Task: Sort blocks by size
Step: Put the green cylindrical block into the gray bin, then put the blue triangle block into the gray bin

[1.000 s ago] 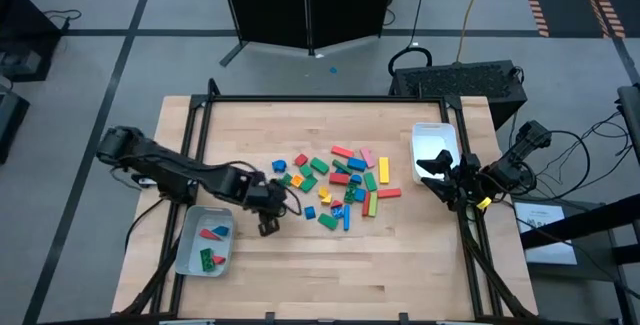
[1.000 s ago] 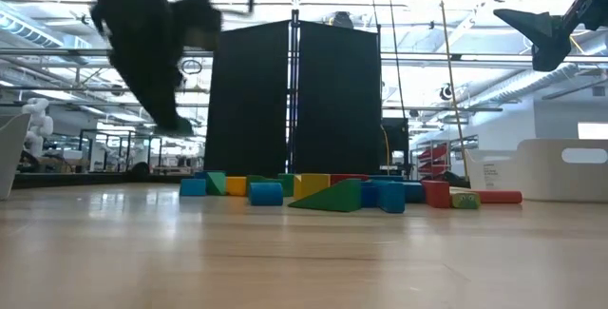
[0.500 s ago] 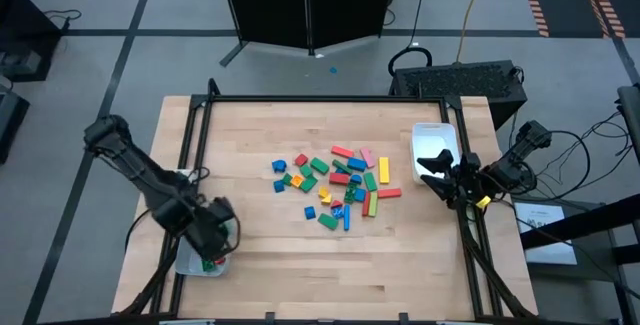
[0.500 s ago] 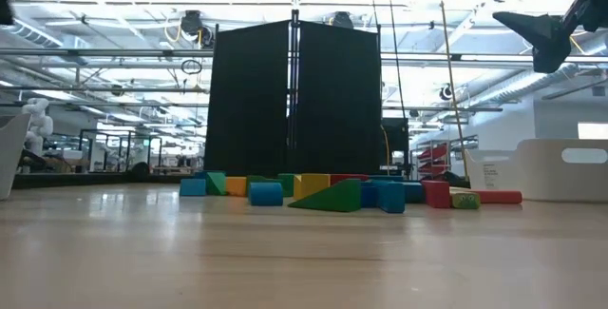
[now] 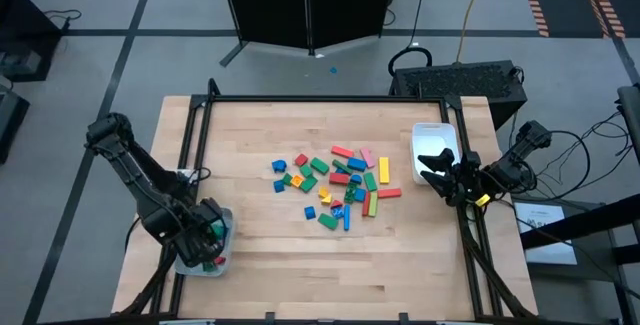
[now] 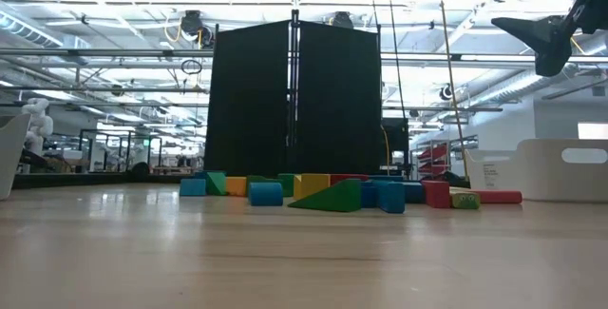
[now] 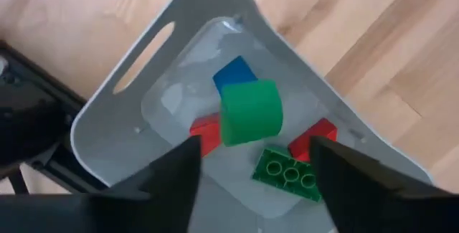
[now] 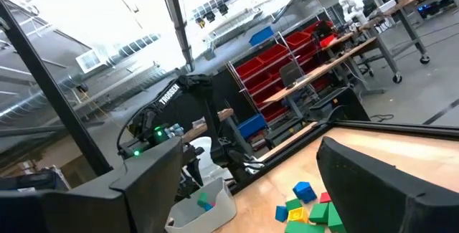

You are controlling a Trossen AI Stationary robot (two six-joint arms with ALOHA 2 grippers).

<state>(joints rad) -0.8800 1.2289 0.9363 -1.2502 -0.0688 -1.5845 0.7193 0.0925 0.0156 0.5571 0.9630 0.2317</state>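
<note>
Release is the step in hand, by my reading: the left gripper (image 7: 251, 172) hangs over the pale grey plastic tray (image 5: 222, 227) at about seven o'clock on the wooden table (image 5: 260, 135), its jaws spread wide with nothing between them. A rounded green block (image 7: 249, 111) shows just under the fingers, seemingly falling or just landed. To do this well, I would keep the jaws wide and lift straight up, clear of the tray wall, before swinging back to the pile.

That tray holds the green block, a blue block (image 7: 235, 74), two red blocks (image 7: 206, 131) and a flat green studded brick (image 7: 287, 171), lying close together.

The remaining loose coloured blocks (image 5: 338, 185) lie scattered at table centre. The white tray (image 5: 432, 133) at three o'clock shows nothing inside; the right gripper (image 5: 436, 177) waits over it, jaws wide and empty.
</note>
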